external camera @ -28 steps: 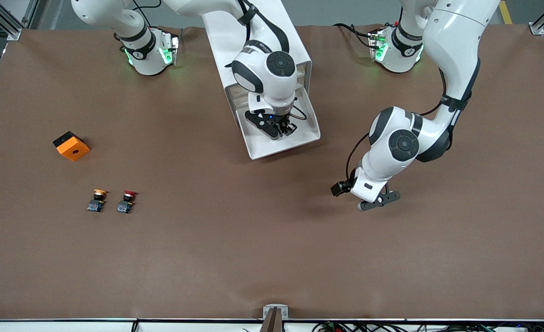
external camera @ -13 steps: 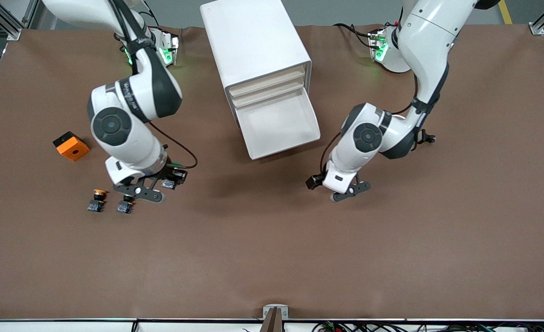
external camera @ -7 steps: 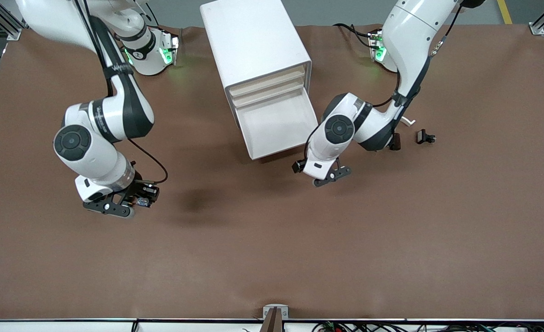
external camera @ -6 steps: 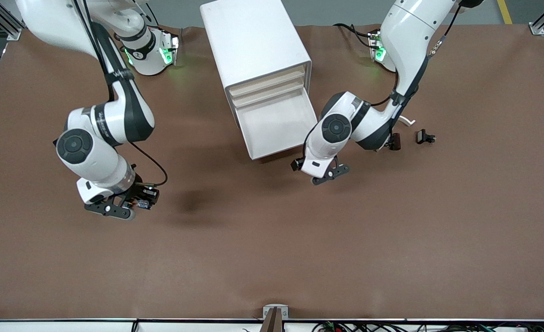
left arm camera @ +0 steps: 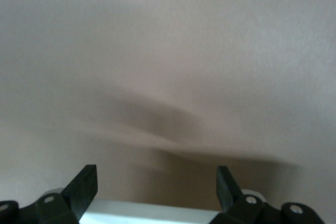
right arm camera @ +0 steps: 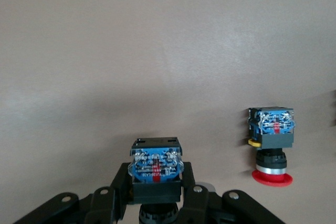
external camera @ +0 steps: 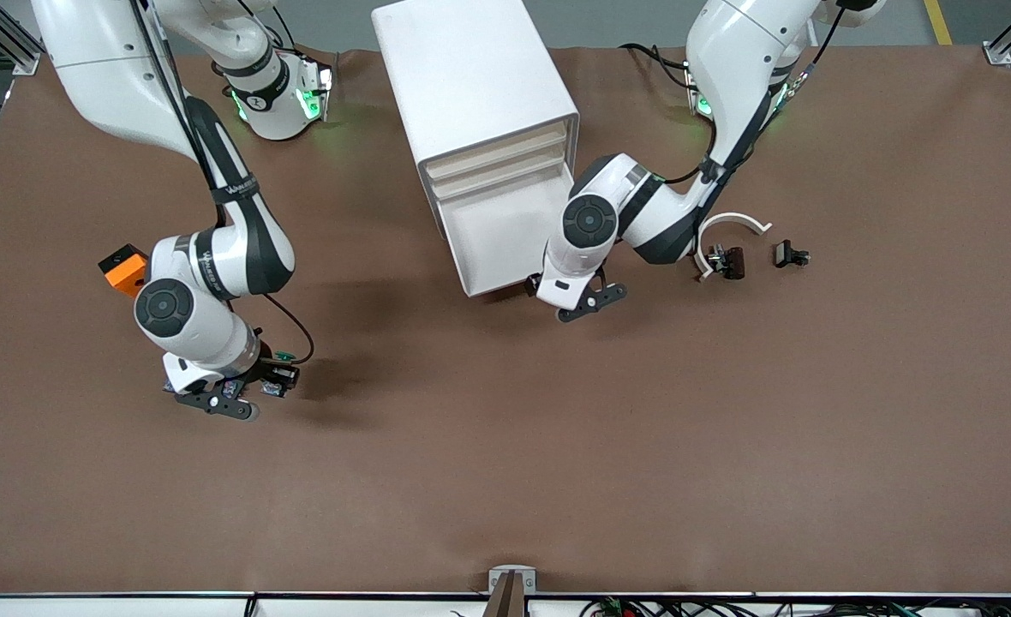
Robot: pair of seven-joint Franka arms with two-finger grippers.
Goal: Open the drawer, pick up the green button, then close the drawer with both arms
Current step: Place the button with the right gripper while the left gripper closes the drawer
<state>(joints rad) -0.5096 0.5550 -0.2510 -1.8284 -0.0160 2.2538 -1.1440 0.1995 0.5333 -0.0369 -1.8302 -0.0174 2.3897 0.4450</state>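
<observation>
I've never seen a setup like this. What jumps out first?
A tall white cabinet stands mid-table with its bottom drawer pulled open. The right gripper holds a small button low over the table beside a red-capped one. The open left gripper hovers by the drawer's front corner.

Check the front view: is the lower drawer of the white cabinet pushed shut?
No, the drawer stands pulled out of the cabinet, its white tray bare, with the open left claw beside its front edge.

A wide brown matte table (external camera: 505, 480) fills the view; grey floor (external camera: 608, 21) and aluminium frame posts (external camera: 1007, 38) show above its top edge.
</observation>
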